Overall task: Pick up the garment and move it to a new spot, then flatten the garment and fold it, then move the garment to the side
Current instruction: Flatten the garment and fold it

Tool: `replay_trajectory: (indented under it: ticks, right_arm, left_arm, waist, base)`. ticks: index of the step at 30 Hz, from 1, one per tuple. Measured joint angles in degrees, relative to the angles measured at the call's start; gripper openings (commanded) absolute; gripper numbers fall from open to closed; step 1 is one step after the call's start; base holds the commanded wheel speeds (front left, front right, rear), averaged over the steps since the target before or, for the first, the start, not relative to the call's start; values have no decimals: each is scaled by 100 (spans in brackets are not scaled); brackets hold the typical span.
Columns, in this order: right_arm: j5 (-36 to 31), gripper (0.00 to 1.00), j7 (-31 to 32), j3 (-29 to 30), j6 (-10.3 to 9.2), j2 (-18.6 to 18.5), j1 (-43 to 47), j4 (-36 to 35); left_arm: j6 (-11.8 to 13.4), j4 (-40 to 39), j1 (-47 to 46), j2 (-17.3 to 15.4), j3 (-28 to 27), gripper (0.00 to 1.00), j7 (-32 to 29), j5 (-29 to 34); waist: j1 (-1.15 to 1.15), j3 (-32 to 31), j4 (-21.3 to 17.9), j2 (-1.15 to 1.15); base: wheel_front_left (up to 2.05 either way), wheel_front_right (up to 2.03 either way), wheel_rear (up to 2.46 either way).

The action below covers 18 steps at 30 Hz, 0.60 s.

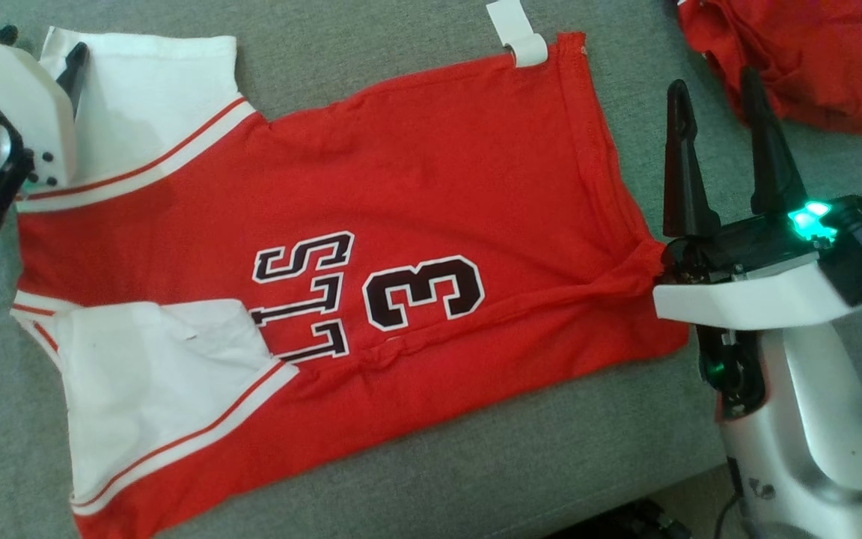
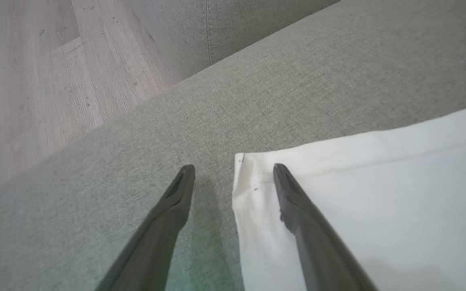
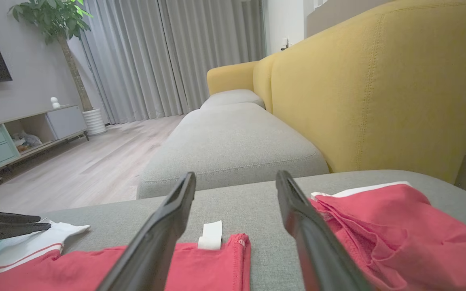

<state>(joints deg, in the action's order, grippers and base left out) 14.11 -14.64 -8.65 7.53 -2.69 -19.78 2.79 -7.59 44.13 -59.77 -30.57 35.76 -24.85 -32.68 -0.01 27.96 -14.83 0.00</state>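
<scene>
The garment [image 1: 371, 187] is a red jersey with white sleeves and the number 3, spread nearly flat on the grey sofa cushion [image 1: 476, 464]. A fold runs in from its right hem. My left gripper [image 2: 234, 167] is open at the far white sleeve [image 2: 378, 194]; one finger lies over the sleeve's corner, the other over bare cushion. One of its fingers [image 1: 76, 66] shows at the upper left. My right gripper [image 1: 714, 80] stands open just off the jersey's right hem, holding nothing. Seen from the right wrist, that gripper [image 3: 236, 174] is beside the hem [image 3: 200, 262].
A second, crumpled red cloth [image 1: 798, 52] lies at the back right, close to my right gripper. A white tag [image 1: 518, 34] sticks out from the jersey's far edge. The yellow backrest [image 3: 378, 81] rises behind. The cushion's front edge drops to wooden floor [image 2: 34, 81].
</scene>
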Motion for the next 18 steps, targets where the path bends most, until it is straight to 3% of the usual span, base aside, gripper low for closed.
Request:
replay_trajectory:
  ticks: [1, 2, 3, 10, 15, 18]
  right_arm:
    - [0, 100, 0, 4, 0, 0, -1, 10]
    - [0, 100, -1, 10, 0, 0, -1, 26]
    - [-1, 100, -1, 26, 0, 0, -1, 52]
    - [-67, 100, 0, 148, 0, 0, -1, 113]
    - [-477, 100, 0, 314, 0, 0, 1, 215]
    - [-689, 100, 0, 428, 0, -2, -1, 353]
  left_arm:
    - [1, -1, -1, 0, 57, 82, -64, -108]
    - [1, -7, -1, 2, 131, 27, -125, -212]
    - [0, -32, -2, 8, 197, 0, -194, -321]
    - [0, -14, 27, 29, 427, 0, -40, -606]
    - [140, 2, 147, 196, 387, 0, 993, -616]
    - [253, -77, 176, 322, 335, 0, 1301, -617]
  waist:
    - [1, -9, -1, 0]
    - [0, -20, 0, 0]
    - [0, -33, 4, 0]
    - [0, -169, 87, 0]
    - [0, -466, 295, 0]
    - [0, -572, 419, 0]
  base:
    - [0, 0, 0]
    - [0, 0, 0]
    - [0, 0, 0]
    - [0, 0, 0]
    - [0, 0, 0]
    - [0, 0, 0]
